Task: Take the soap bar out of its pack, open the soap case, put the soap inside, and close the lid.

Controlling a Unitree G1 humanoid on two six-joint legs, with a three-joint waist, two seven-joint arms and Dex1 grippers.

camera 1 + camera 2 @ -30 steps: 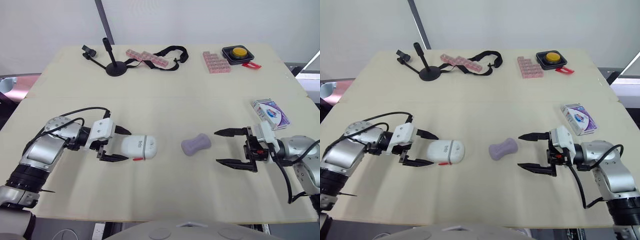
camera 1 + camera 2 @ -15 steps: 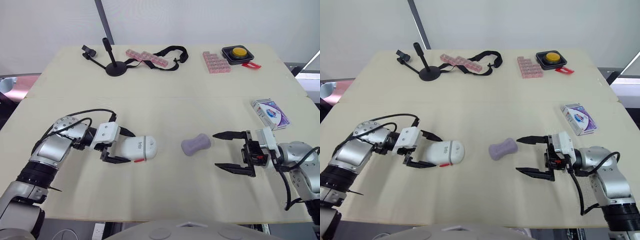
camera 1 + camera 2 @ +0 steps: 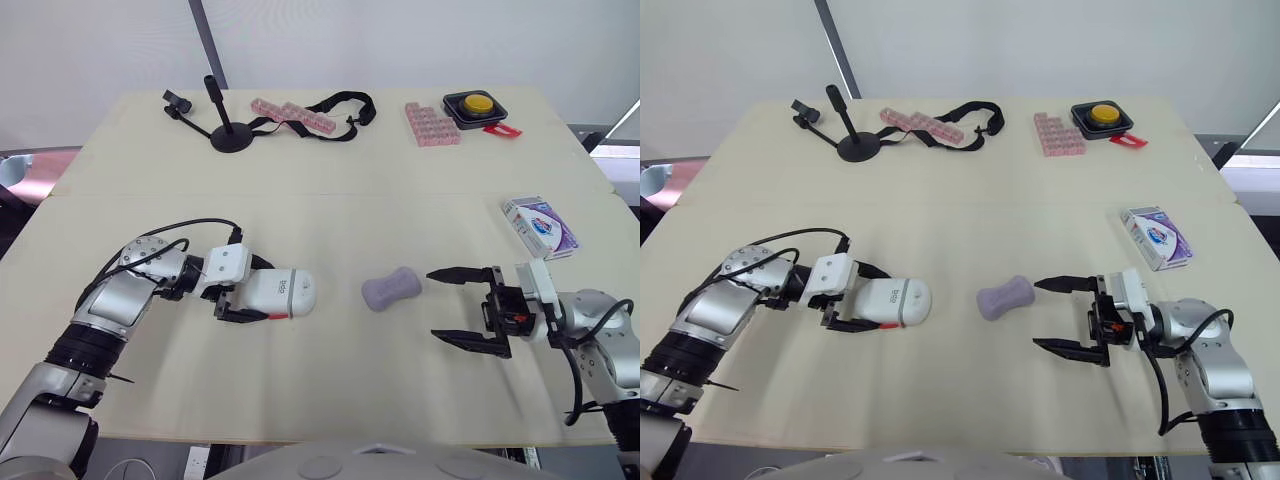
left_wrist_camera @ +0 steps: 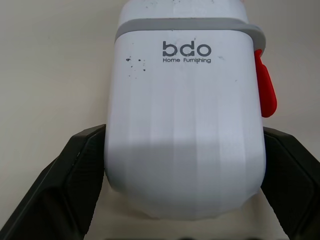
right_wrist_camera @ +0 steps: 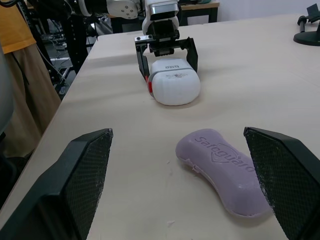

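Observation:
The white soap case (image 3: 281, 293) lies closed on its side at the table's left centre, red latch (image 4: 266, 92) toward the near edge. My left gripper (image 3: 256, 292) is open around the case's rear end, one black finger at each side (image 4: 82, 170). The bare purple soap bar (image 3: 391, 289) rests on the table in the middle, apart from both grippers. To its right my right gripper (image 3: 433, 304) stands wide open, tips pointing at the bar with a small gap. The soap pack (image 3: 540, 226) lies at the right edge.
Along the far edge stand a black stand (image 3: 225, 130), a pink block strip (image 3: 290, 112) with a black strap (image 3: 345, 105), a pink block tray (image 3: 432, 125) and a yellow button box (image 3: 478, 105). A person in orange (image 5: 12, 25) is beyond the table's left side.
My left gripper slid forward around the soap case and its fingers stayed open. The right gripper eased slightly back and nearer the front edge, still open.

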